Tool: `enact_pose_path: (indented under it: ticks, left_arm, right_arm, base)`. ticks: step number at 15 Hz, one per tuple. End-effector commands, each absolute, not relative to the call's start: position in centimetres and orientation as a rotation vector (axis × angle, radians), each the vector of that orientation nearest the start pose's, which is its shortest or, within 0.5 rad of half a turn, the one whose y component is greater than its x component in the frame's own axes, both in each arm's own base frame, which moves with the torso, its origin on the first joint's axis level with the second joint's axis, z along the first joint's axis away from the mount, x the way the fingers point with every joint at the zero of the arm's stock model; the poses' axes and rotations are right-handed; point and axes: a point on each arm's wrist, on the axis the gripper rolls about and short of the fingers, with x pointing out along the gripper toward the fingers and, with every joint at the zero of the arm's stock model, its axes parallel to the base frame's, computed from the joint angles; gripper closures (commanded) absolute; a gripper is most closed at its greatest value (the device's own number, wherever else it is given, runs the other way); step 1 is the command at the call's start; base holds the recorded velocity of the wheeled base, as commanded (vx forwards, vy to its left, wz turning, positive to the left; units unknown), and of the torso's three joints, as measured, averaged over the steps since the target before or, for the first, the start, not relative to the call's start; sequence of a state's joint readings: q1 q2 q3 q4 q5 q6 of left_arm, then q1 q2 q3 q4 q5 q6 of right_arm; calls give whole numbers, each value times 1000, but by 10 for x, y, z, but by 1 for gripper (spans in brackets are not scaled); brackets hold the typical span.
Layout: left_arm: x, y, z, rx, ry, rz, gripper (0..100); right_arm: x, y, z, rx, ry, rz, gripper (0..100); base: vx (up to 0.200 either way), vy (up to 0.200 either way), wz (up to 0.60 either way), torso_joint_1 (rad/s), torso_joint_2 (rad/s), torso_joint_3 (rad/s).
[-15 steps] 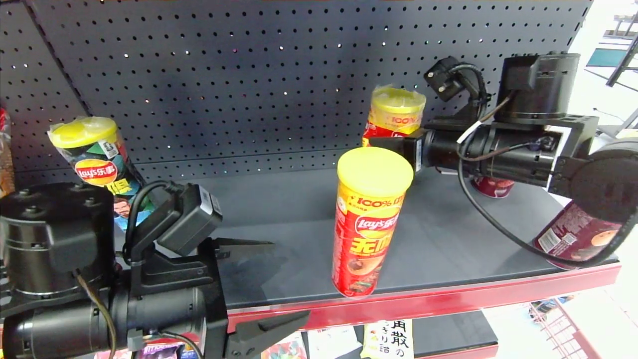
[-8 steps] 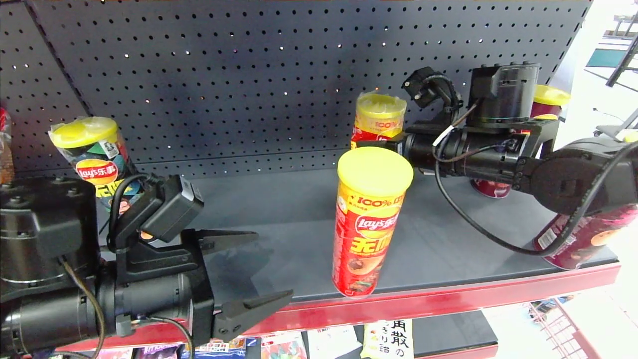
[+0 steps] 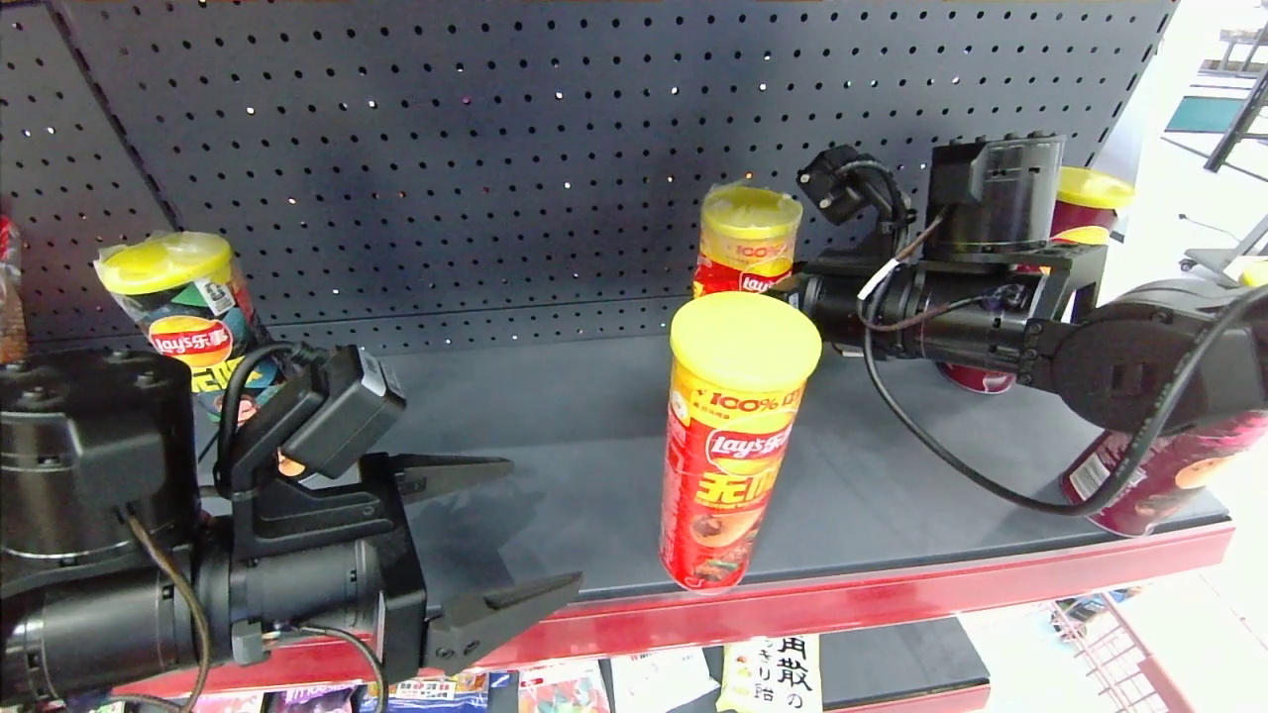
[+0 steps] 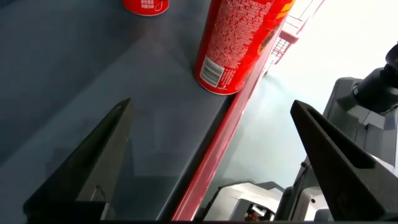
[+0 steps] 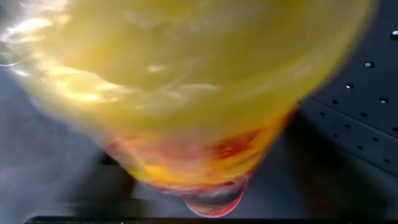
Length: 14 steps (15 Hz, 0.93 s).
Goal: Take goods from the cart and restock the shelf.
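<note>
Upright rear red can point(image 3: 745, 238) being released by right gripper point(image 3: 778, 287), left gripper point(image 3: 545, 522) released, jaws wide, beside front red can point(image 3: 738, 436), two red, two maroon cans point(image 3: 1149, 460), one blue can point(image 3: 193, 307)

The front can point(image 3: 728, 465) bore a band of digits with a percent sign, a round logo and large yellow characters. The rear can point(image 3: 745, 243) carried the same band and logo. The left can point(image 3: 193, 317) showed that logo too. A packet point(image 3: 788, 673) below the shelf point(image 3: 892, 594) had black characters. The front can's base held a barcode and unreadably fine print.
</note>
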State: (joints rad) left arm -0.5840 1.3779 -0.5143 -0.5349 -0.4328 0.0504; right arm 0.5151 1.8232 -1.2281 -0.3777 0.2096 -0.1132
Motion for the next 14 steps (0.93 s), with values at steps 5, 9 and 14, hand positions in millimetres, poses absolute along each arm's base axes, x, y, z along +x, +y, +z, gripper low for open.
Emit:
enact_pose_path:
  ticks: [5,9,14]
  left_arm:
    - [170,-124,174,79,334,-1015,0]
    - [176,-128,169,89,356,-1008,0]
    - [185,-134,161,129,370,-1016,0]
  right_arm:
    - [265,162,256,-142,130,713,0]
    - [228,137,258,-145,129,663,0]
    - [182,108,236,-155,173,643,0]
  base:
    - [0,0,0,0,0,0]
    - [0,0,0,0,0,0]
    - [0,0,0,0,0,0]
